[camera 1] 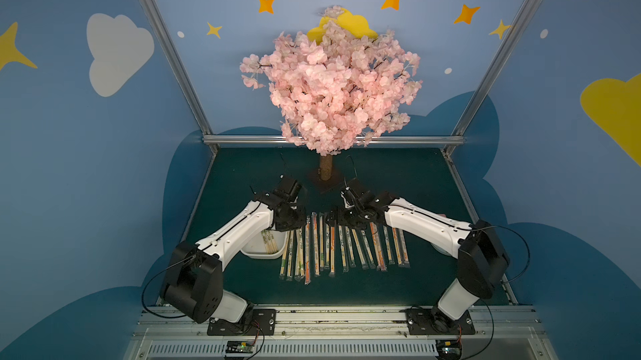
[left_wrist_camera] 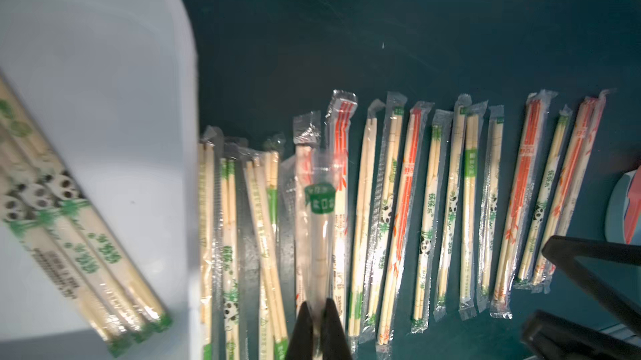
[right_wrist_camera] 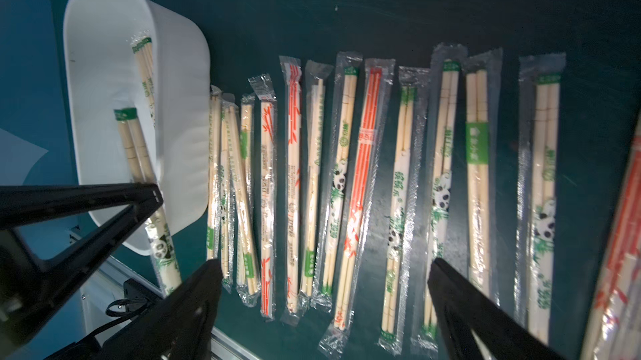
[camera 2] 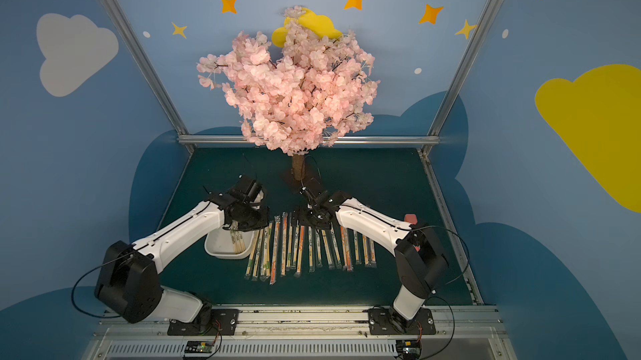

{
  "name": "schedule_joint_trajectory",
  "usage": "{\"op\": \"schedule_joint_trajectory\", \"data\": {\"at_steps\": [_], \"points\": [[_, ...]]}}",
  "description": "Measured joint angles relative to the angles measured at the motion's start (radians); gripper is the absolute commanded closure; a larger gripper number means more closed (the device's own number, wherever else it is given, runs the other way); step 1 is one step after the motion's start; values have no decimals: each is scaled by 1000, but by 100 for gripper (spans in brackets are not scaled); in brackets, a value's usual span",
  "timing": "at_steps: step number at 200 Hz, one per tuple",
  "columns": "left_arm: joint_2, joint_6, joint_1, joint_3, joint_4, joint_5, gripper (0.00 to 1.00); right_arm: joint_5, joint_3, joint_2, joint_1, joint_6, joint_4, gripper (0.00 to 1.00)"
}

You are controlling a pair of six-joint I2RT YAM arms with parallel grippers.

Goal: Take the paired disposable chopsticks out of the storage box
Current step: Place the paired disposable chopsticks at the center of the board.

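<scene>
The white storage box sits left of centre, with a few sleeved chopstick pairs lying inside. My left gripper hovers by the box's right side, shut on one pair with a green label. This pair hangs just right of the box. Several paired disposable chopsticks lie side by side on the green table. My right gripper is open above the middle of that row, with nothing between its fingers.
A pink blossom tree stands at the back centre on a dark base. A light-blue item with a red part lies right of the row, under the right arm. An aluminium rail runs along the front edge.
</scene>
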Motion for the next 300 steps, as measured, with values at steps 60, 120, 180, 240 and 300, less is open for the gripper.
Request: {"op": "schedule_joint_trajectory", "data": {"at_steps": [60,120,180,240,300], "points": [[80,-102,-99,-9,123,-61,97,10,-93,-50,0,14,0,4],[192,-109,-110,-19,156,-82,97,13,-94,-51,0,16,1,4],[222,-94,-110,-19,164,-97,96,13,-96,-51,0,16,1,4],[263,-83,-110,-17,163,-98,74,13,-96,-51,0,16,0,4],[238,-73,-111,40,119,-101,63,8,-91,-51,2,16,0,4]]}}
